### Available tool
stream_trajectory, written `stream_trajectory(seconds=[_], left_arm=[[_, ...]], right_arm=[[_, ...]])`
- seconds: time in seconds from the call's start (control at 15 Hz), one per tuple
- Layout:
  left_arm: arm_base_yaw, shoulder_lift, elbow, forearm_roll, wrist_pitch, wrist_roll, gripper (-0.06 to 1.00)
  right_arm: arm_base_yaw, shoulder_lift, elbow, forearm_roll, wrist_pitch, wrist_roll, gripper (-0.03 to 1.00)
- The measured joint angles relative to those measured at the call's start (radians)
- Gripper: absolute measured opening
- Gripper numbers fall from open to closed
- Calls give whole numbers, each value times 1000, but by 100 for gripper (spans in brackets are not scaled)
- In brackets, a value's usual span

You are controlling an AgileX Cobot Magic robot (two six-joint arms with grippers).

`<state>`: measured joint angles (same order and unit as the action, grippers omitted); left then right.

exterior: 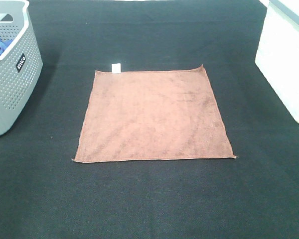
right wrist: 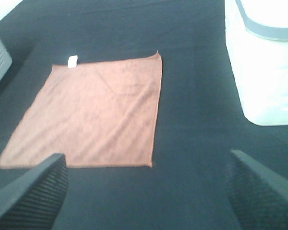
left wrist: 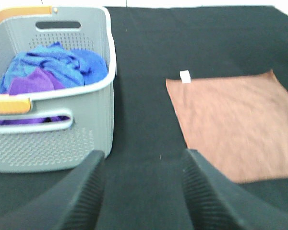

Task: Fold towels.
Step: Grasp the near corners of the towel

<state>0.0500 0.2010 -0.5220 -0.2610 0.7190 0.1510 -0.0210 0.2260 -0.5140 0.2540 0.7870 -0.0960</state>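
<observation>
One reddish-brown square towel [exterior: 152, 117] lies spread flat on the black table, with its small white tag [exterior: 116, 67] at the far edge. Neither gripper shows in the exterior high view. In the left wrist view my left gripper [left wrist: 143, 160] is open and empty above the black surface, between the grey basket and the towel [left wrist: 235, 124], touching neither. In the right wrist view my right gripper [right wrist: 146, 160] is open wide and empty, near the towel's [right wrist: 91, 115] near right corner and above it.
A grey perforated basket [exterior: 17, 74] stands at the left and holds a blue cloth [left wrist: 62, 64] and a purple cloth [left wrist: 33, 81]. A white bin [exterior: 284, 64] stands at the right edge. Black cloth covers the table all around the towel.
</observation>
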Motion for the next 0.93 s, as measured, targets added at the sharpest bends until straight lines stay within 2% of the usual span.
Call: stream_trajectory(seconds=[0.07, 0.13, 0.2, 0.27, 0.4, 0.67, 0.8, 0.93], left_arm=[[0, 95, 0, -35, -96, 0, 57], [0, 158, -1, -71, -143, 0, 59], [0, 158, -1, -71, -143, 0, 59], [0, 264, -1, -143, -190, 0, 61], [0, 427, -1, -275, -209, 30, 61], [0, 768, -24, -564, -201, 286, 61], [1, 990, -82, -701, -148, 454, 61], [0, 1138, -135, -757, -119, 517, 61]], right_arm=[[0, 111, -7, 37, -72, 2, 83], [0, 187, -17, 57, -114, 2, 83], [0, 187, -17, 57, -114, 2, 83], [0, 321, -43, 68, -146, 3, 83], [0, 485, -98, 72, -164, 3, 82], [0, 811, -233, 87, -165, 3, 79], [0, 989, -316, 115, -133, -38, 79], [0, 1105, -368, 208, -97, -131, 79]])
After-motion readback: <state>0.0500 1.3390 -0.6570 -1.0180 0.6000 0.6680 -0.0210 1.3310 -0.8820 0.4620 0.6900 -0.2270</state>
